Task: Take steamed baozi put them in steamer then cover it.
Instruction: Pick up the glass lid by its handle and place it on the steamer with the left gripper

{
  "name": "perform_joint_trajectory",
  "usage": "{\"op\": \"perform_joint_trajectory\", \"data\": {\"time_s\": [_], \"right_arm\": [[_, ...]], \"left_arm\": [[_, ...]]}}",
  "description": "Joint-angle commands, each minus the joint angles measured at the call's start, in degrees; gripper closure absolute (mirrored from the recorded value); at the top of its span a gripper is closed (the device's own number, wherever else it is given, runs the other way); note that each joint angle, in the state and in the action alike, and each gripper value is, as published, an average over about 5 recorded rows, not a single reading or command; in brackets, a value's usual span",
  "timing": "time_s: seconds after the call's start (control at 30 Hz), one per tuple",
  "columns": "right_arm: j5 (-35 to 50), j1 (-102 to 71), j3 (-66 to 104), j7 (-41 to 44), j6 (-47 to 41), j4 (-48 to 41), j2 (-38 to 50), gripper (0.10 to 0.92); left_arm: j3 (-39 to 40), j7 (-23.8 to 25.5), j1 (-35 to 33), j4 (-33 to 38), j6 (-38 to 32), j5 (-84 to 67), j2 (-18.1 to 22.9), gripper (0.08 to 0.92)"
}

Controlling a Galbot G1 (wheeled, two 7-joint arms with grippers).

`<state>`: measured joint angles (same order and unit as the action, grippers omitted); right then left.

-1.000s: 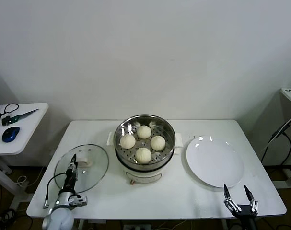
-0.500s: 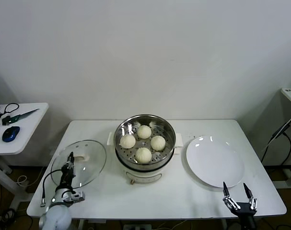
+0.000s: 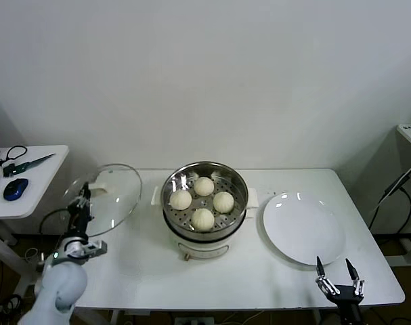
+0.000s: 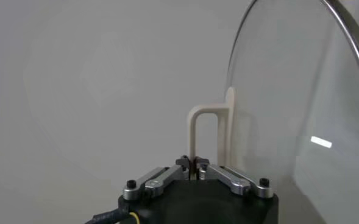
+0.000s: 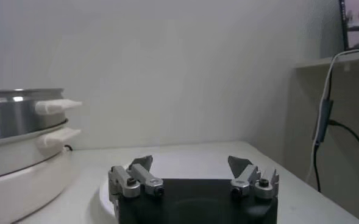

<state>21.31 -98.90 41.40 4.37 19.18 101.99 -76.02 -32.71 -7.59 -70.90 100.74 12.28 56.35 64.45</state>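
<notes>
White matte worktop against a plain pale wall carries the items under review. At its centre stands the steamer, a round polished steel pot with a perforated tray, on a cream base with side handles. Four steamed baozi, smooth, round and cream-white, sit on the tray close together, none overhanging the rim. The pot is uncovered.

The cover, clear glass with a metal rim, is held tilted above the worktop's left edge, well apart from the steamer. The left pincer is clamped on the cover's cream rectangular handle, its jaws closed on the handle's bar in the left wrist view.

A flat glossy white plate lies just right of the steamer, near it but not touching. The right pincer sits low at the front right edge, jaws spread wide, holding nothing. A side table stands further left.
</notes>
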Motion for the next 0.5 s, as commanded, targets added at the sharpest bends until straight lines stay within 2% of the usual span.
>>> {"op": "perform_joint_trajectory", "data": {"time_s": [0.03,0.17,0.27,0.37,0.5], "right_arm": [[-2.7,1.2,-0.1,-2.3,-0.4,-0.8,-0.1,0.203],[-3.2,2.2,-0.4,-2.3,0.8,-2.0,-0.1,0.203],[-3.0,2.7,-0.7,-2.2,1.7,-2.8,0.1,0.203],[-2.8,3.3,-0.9,-2.3,2.5,-3.6,0.4,0.203],[-2.1,3.9,-1.4,-2.3,3.3,-4.8,0.8,0.203]], "left_arm": [[-0.9,4.3,-0.3,7.6,3.4,-4.5,-3.8,0.863],[3.4,9.6,1.5,15.3,10.9,-4.2,-6.6,0.863],[9.9,11.6,3.7,19.4,16.7,-1.2,-6.5,0.863],[18.1,14.0,6.5,21.0,21.6,5.2,-3.8,0.863],[28.2,19.2,9.3,21.1,25.4,14.9,2.0,0.863]]}}
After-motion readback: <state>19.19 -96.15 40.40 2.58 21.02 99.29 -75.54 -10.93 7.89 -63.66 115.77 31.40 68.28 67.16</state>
